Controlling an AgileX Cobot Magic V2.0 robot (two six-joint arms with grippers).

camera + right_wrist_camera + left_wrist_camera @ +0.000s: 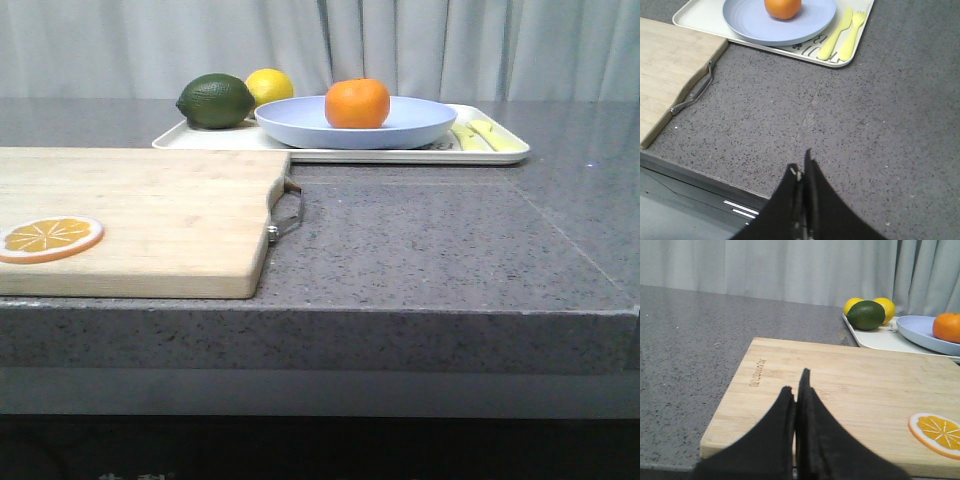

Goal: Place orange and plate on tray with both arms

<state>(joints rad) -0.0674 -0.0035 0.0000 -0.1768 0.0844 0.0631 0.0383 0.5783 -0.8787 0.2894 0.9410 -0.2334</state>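
Note:
The orange [357, 103] sits in the lavender-blue plate [300, 122], which rests on the cream-white tray [505, 152] at the back of the counter. All three also show in the right wrist view: orange [783, 8], plate [747, 27], tray [695, 15]. The left wrist view catches the orange [947, 327], plate [912, 328] and tray [875, 338] at its far right. My left gripper [797, 382] is shut and empty over the wooden cutting board [850, 375]. My right gripper [802, 165] is shut and empty above the counter's front edge. Neither gripper shows in the front view.
A dark green lime [215, 100] and a yellow lemon [270, 85] sit on the tray's left end; yellow-green cutlery [482, 135] lies on its right end. The cutting board [150, 215] with a metal handle [288, 210] carries an orange slice [50, 238]. Curtains hang behind.

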